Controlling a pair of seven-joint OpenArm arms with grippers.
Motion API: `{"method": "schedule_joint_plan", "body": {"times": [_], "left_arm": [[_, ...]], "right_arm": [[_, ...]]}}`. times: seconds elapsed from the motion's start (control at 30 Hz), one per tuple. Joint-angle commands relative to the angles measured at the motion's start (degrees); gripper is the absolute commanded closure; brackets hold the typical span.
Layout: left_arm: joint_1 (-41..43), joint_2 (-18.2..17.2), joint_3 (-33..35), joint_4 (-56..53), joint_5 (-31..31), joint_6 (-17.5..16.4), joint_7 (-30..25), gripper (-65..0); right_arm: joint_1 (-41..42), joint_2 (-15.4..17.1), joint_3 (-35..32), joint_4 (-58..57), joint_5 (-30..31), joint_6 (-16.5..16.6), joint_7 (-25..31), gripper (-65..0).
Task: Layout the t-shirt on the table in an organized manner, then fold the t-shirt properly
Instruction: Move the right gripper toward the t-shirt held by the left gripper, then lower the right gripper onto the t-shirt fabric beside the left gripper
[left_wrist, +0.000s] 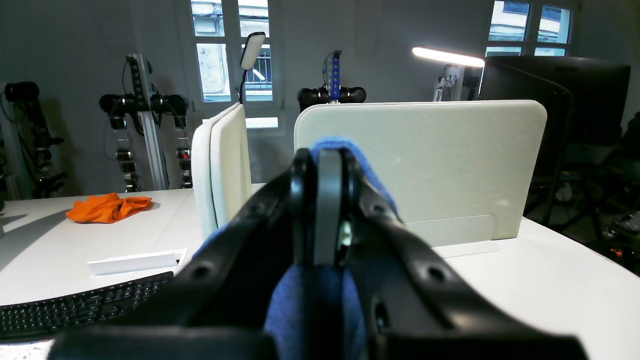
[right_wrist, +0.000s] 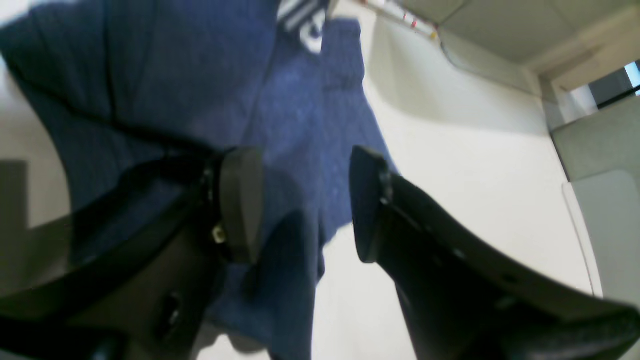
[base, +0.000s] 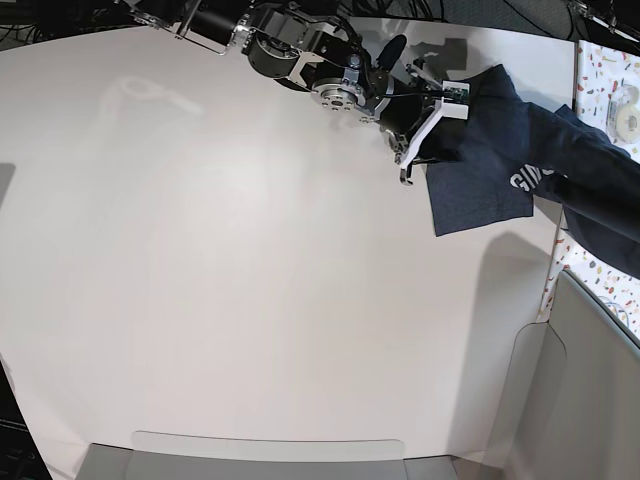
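Base view shows the t-shirt draped at the table's far right edge, partly hanging off it. Right gripper hovers just over the cloth with its jaws apart, nothing between them. Left gripper is clamped tight on a blue fold of the t-shirt, lifted above a white desk

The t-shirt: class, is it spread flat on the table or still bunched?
Still bunched: the t-shirt hangs creased off the table edge, pinched in the left gripper.
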Motion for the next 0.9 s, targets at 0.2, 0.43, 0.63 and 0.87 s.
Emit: {"method": "schedule_joint_plan", "body": {"times": [0.2,0.43,0.63,0.87], "left_arm": [[-0.34,0.28,-0.16,0.45,-0.95,0.13,-1.41,0.0],[-0.52,0.28,-0.16,0.45,-0.95,0.13,-1.41,0.0],[-0.52,0.28,-0.16,0.45,-0.95,0.13,-1.41,0.0],[-0.52,0.10,-0.16,0.45,-0.95,0.13,-1.41,0.0]], "right_arm": [[0.65,-1.21,-0.30,0.88,-7.69,-8.65,1.11,-28.0],[0.83,-4.99,-0.30,-5.54,-14.46,-9.97,1.20,-28.0],[0.74,-7.72,-0.30,-10.55,-14.98,-9.97,5.33,-28.1],[0.30,-4.47,-3.73,-10.38,-15.07,-9.88,5.86,-28.1]]}}
